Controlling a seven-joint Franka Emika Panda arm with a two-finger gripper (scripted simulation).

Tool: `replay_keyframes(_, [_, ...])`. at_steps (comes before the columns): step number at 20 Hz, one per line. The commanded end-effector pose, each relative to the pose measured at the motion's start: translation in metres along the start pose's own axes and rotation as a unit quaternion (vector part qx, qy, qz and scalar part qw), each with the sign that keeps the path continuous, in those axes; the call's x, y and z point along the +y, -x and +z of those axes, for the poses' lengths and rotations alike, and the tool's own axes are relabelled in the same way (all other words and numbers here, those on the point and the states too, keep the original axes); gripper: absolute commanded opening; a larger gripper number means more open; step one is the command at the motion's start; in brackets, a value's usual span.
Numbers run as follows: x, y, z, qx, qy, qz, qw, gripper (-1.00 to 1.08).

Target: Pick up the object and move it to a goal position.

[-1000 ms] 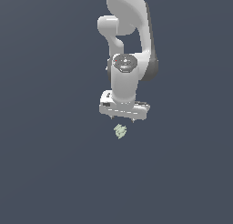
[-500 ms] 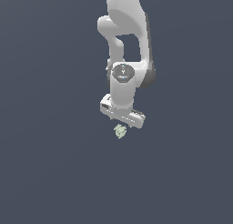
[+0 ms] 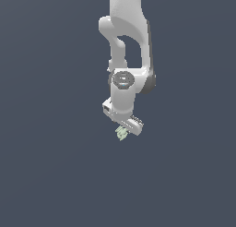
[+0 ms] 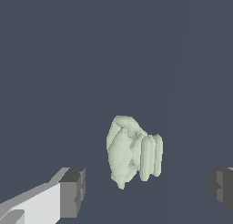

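The white arm [image 3: 125, 60] hangs down from the top of the frame in the exterior view, just right of centre, its claw [image 3: 123, 125] tilted over the object [image 3: 121, 133]. That small pale green, ridged lump sits near the middle of the frame, right under the claw. In the wrist view the object [image 4: 132, 151] lies between the two dark fingertips [image 4: 73, 191], which stand wide apart and touch nothing.
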State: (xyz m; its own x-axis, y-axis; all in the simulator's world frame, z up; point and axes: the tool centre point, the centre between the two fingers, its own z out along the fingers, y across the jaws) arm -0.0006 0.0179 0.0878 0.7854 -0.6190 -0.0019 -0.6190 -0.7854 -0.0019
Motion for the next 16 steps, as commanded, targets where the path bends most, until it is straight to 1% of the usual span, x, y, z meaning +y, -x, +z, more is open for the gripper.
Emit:
replay_keyframes(1, [0.001, 0.0, 0.003, 0.001, 0.0, 0.015, 0.9999, 1.0])
replay_keyframes(5, [0.001, -0.001, 0.006, 0.001, 0.001, 0.027, 0.9996, 1.0])
replay_keyframes(10, [0.001, 0.0, 0.007, 0.001, 0.001, 0.026, 0.9997, 1.0])
replay_keyframes(16, [0.002, 0.0, 0.03, 0.001, 0.001, 0.027, 0.9996, 1.0])
